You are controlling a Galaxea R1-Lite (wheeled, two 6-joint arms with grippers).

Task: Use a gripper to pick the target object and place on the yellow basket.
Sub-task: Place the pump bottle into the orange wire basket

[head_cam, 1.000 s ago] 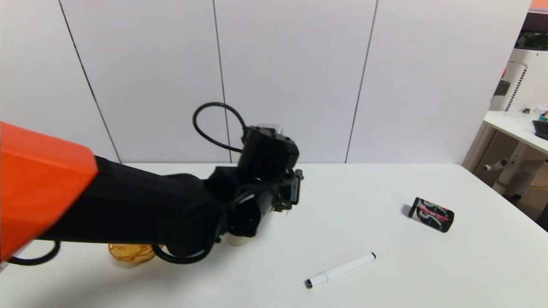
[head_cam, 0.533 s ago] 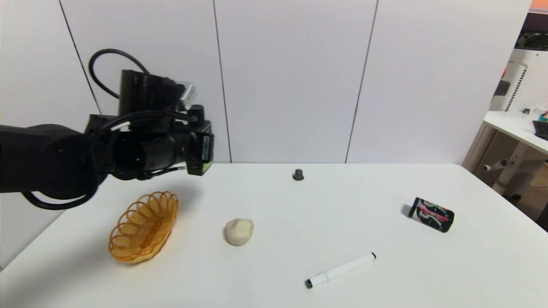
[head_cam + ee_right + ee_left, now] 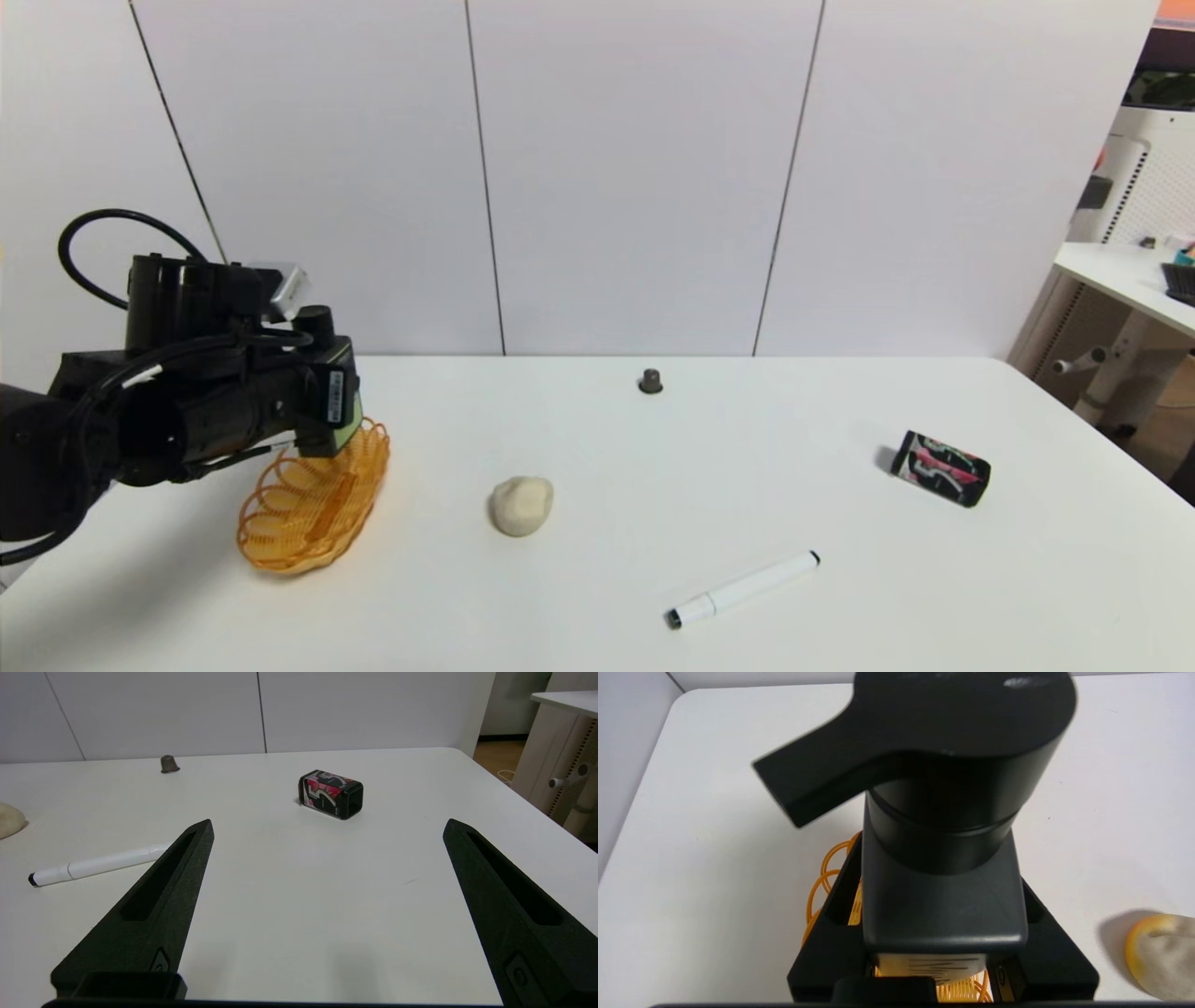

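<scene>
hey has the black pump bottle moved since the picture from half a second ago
Yes: the bottle has moved left and down in the head view, from beyond the yellow basket to overlapping its far rim.

L arm (image 3: 28, 457): 1x, black, extended fwd over table's L side, w/ cable loop above wrist.
L gripper (image 3: 945, 938): 1x, black, jaws closed on a held item.
R gripper (image 3: 328, 826): 1x, black, parked low over table's R side, jaws wide apart.

On our white desk (image 3: 597, 448) we see the yellow basket (image 3: 322, 504), a pale lump (image 3: 522, 506), a small dark cap (image 3: 651, 381), a marker (image 3: 744, 590) and a black can (image 3: 941, 469).
</scene>
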